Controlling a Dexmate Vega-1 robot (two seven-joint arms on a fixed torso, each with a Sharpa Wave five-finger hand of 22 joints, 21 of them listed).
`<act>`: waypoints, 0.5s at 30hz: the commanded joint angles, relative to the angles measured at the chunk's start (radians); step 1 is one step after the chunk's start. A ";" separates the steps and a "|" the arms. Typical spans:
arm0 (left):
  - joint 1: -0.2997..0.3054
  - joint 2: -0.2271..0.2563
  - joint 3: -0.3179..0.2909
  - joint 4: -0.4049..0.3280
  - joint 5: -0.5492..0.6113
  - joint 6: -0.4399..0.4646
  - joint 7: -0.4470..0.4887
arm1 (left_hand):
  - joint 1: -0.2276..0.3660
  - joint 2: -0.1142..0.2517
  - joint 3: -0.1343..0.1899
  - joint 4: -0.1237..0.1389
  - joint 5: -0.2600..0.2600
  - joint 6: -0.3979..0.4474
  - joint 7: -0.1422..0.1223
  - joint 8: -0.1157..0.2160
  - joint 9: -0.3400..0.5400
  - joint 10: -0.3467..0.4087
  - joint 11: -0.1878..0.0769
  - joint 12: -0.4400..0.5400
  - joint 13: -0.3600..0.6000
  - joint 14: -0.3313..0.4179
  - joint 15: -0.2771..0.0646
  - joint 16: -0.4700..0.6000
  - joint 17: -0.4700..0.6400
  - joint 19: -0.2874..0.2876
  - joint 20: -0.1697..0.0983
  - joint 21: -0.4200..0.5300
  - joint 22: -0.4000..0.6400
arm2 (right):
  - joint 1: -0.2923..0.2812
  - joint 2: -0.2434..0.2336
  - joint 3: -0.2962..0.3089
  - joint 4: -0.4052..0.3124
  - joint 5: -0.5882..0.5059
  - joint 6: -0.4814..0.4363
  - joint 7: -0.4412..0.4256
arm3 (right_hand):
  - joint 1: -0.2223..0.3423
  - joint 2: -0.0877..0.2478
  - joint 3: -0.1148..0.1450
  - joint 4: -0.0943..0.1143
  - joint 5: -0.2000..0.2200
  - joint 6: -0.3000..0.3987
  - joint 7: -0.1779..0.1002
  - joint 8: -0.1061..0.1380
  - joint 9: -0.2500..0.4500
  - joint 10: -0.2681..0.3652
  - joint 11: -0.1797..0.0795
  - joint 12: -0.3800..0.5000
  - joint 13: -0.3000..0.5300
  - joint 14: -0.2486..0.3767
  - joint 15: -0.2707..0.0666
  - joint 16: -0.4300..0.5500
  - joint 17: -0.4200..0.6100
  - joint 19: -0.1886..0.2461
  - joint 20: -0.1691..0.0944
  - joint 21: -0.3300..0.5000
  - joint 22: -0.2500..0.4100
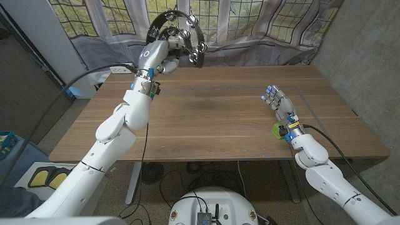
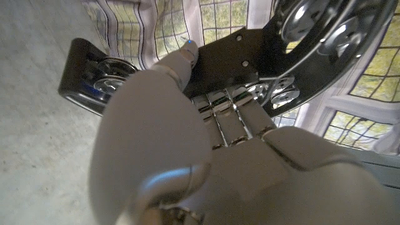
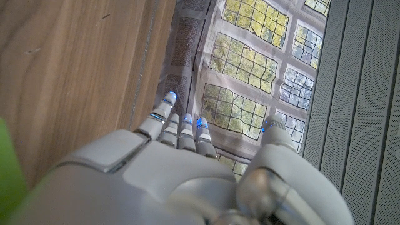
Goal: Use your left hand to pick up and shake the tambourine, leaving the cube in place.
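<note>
My left hand [image 1: 164,52] is raised high above the table's far left and grips a black tambourine [image 1: 180,31] with silver jingles. In the left wrist view the fingers [image 2: 228,119] wrap the black frame [image 2: 250,53], thumb over its rim. A green cube [image 1: 277,130] lies on the table at the right, right beside my right wrist. My right hand [image 1: 277,101] stands just beyond the cube with fingers stretched out and apart, holding nothing. A green blur, the cube [image 3: 9,169], edges the right wrist view.
The wooden table [image 1: 206,112] stretches wide between the two arms. A patterned curtain [image 1: 250,25] hangs behind its far edge. A grey wall [image 1: 365,56] stands at the right, close to the table's side.
</note>
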 commanded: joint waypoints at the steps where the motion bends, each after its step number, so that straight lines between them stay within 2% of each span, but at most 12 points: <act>1: -0.163 0.163 0.184 -0.049 0.041 0.268 -0.561 | -0.041 0.059 0.014 0.015 0.005 -0.004 0.004 -0.001 0.001 0.007 -0.013 -0.003 0.004 0.060 -0.082 -0.004 0.000 -0.009 0.002 -0.003 0.002 | -0.006 0.005 0.000 0.000 0.001 -0.001 -0.006 | 0.004 -0.002 -0.006 -0.001 0.002 0.009 0.000 0.003 0.005 0.007 -0.005 -0.005 0.004 0.004 0.003 -0.001 0.003 0.005 0.003 -0.003 0.002; 5: -0.169 0.185 0.202 -0.049 0.017 0.277 -0.529 | -0.042 0.060 0.014 0.016 0.005 -0.006 0.004 -0.001 0.001 0.006 -0.011 -0.004 0.005 0.059 -0.083 -0.004 0.000 -0.010 0.002 -0.003 0.002 | -0.009 0.007 0.002 -0.001 0.004 -0.004 -0.009 | 0.004 -0.002 -0.006 0.000 0.002 0.009 0.000 0.003 0.005 0.007 -0.004 -0.005 0.004 0.004 0.003 -0.001 0.003 0.005 0.004 -0.002 0.002; 9: -0.154 0.204 0.184 -0.045 -0.063 0.251 -0.470 | -0.043 0.061 0.016 0.017 0.006 -0.009 0.004 -0.002 0.001 0.007 -0.011 -0.005 0.006 0.060 -0.079 -0.005 -0.002 -0.011 0.003 -0.002 0.002 | -0.007 0.005 0.001 0.001 0.005 -0.005 -0.005 | 0.004 -0.002 -0.006 0.000 0.002 0.009 0.000 0.003 0.005 0.007 -0.004 -0.005 0.004 0.004 0.003 -0.001 0.003 0.006 0.004 -0.002 0.002; 15: -0.141 0.233 0.178 -0.049 -0.117 0.256 -0.411 | -0.042 0.060 0.016 0.016 0.007 -0.009 0.003 -0.002 0.001 0.010 -0.011 -0.005 0.008 0.064 -0.082 -0.003 -0.002 -0.010 0.004 -0.001 0.002 | -0.004 0.004 0.000 0.005 0.007 -0.006 0.000 | 0.004 -0.002 -0.007 -0.001 0.002 0.009 0.001 0.003 0.005 0.008 -0.004 -0.005 0.004 0.004 0.004 -0.001 0.003 0.006 0.004 -0.002 0.002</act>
